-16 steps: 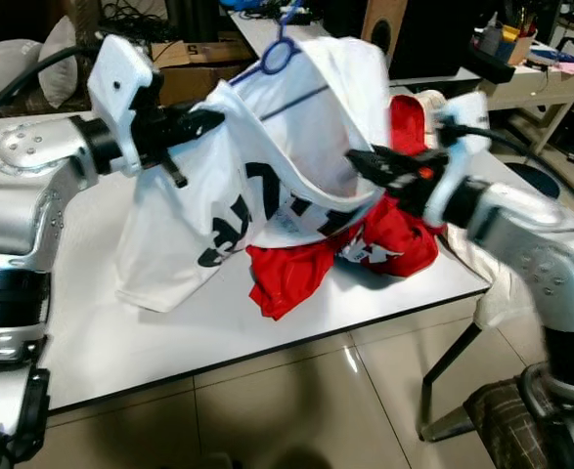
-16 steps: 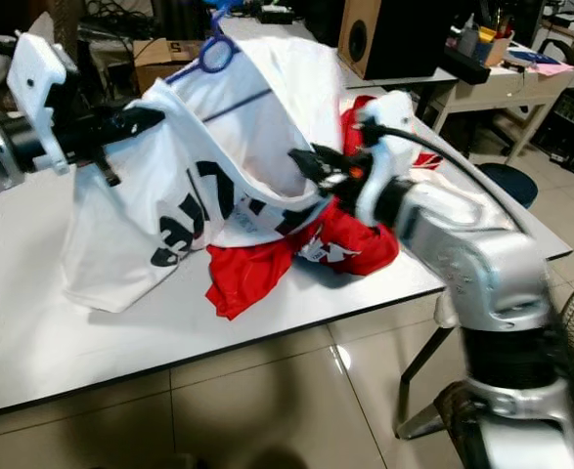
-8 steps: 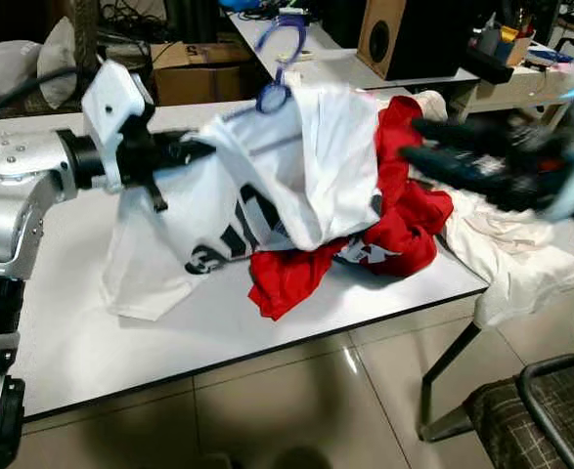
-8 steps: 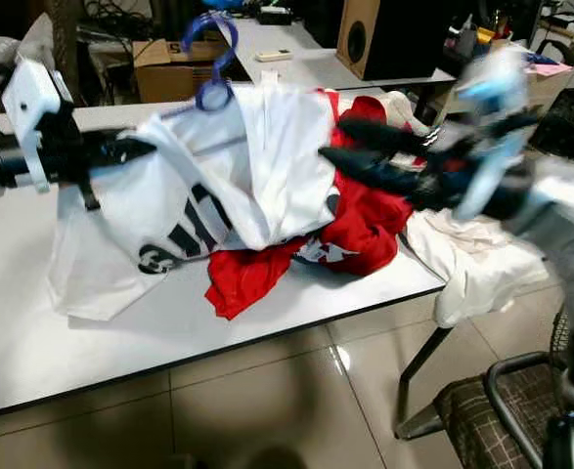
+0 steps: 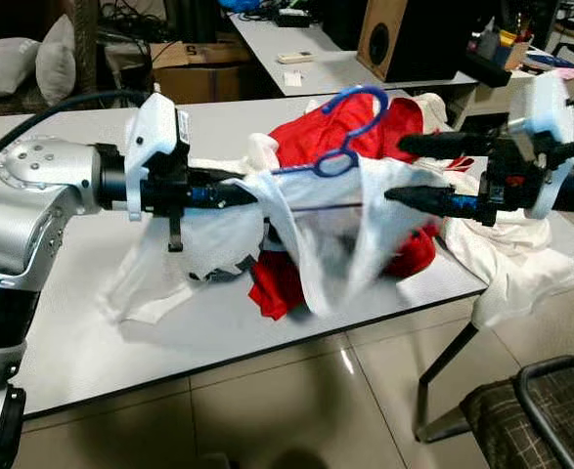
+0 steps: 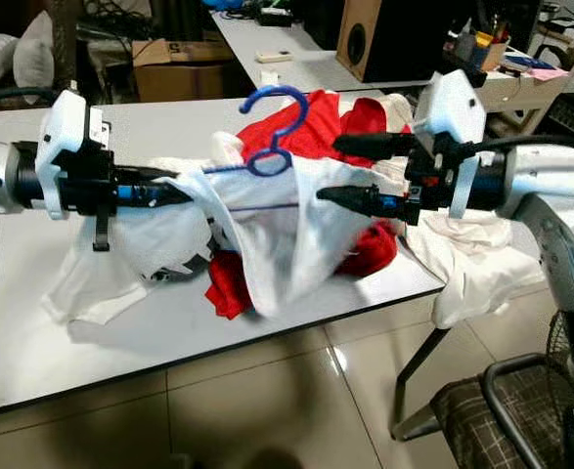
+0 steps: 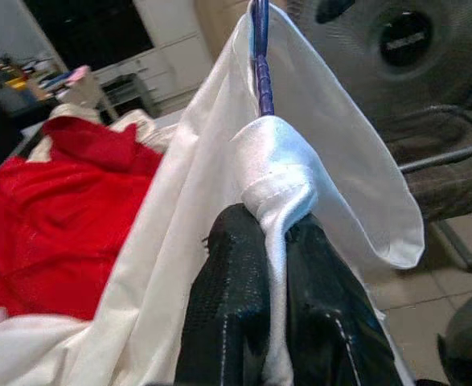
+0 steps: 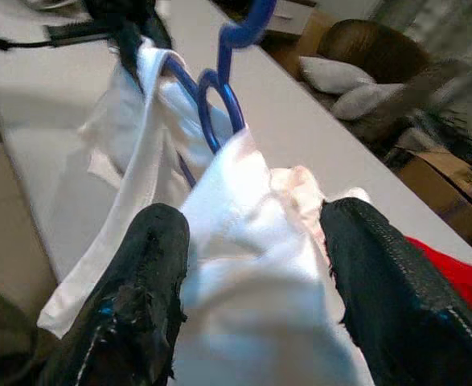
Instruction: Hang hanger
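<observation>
Cluttered workroom, desks [image 5: 316, 59], speaker [image 5: 389, 39], cables [image 5: 130, 20]

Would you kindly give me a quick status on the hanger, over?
Left gripper shut on white shirt. Right gripper open at its far shoulder. Blue hanger inside the shirt, above the table. Red garment heaped behind.

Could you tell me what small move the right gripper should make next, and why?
Probably close the right gripper on the white shirt. Its fingers stand open around that end, while the left gripper already pinches the other end, with the blue hanger between them.
</observation>
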Available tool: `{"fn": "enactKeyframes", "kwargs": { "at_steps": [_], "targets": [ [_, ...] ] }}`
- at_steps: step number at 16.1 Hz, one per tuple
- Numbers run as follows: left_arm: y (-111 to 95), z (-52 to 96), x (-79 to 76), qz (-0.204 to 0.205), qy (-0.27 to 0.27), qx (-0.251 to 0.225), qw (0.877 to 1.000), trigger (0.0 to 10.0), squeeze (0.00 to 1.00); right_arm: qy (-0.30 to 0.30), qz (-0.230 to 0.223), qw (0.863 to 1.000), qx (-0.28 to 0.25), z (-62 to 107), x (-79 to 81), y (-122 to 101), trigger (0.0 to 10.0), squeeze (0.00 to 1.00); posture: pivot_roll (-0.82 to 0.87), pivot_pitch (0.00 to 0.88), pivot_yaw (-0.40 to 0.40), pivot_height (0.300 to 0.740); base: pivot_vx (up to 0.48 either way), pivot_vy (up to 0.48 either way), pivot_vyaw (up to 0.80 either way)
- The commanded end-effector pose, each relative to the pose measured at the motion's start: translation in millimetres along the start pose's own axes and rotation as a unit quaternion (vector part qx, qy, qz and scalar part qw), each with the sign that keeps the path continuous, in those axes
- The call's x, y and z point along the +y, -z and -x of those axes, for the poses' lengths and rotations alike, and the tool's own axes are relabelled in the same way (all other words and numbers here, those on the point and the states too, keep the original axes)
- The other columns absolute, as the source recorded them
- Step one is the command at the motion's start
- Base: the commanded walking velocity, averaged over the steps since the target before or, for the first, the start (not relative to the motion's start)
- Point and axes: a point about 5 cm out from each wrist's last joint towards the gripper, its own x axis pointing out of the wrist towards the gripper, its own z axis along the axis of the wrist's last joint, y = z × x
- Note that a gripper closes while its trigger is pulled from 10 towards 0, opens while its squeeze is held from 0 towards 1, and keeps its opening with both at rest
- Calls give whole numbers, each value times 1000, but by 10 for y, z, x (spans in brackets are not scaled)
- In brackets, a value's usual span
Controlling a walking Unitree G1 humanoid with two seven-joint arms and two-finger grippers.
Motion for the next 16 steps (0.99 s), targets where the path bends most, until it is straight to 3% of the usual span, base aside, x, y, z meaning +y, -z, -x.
{"fn": "enactKeyframes", "kwargs": {
  "at_steps": [1,5,6,12,16],
  "targets": [
    [-132,-63,-24,-26,26,-11,999,0,0,-30,15,999,2,-13,5,-54,10000,0,31,0,-64,740,0,0,0],
    [-200,-147,-82,-41,60,-13,997,0,0,-76,20,997,1,-126,-44,-14,10000,0,36,0,-70,740,0,0,0],
    [-222,-192,-108,-45,71,-11,996,0,0,-108,6,994,-2,-191,-23,18,0,0,41,0,-73,740,0,0,0],
    [-299,-286,-148,-58,94,-12,994,0,0,-121,-11,993,-1,-387,-58,51,0,0,44,0,-73,740,0,0,0],
    [-337,-308,-137,-61,92,-16,994,0,0,-132,-8,991,-8,-434,-48,3,0,0,43,0,-71,740,0,0,0]
  ]
}}
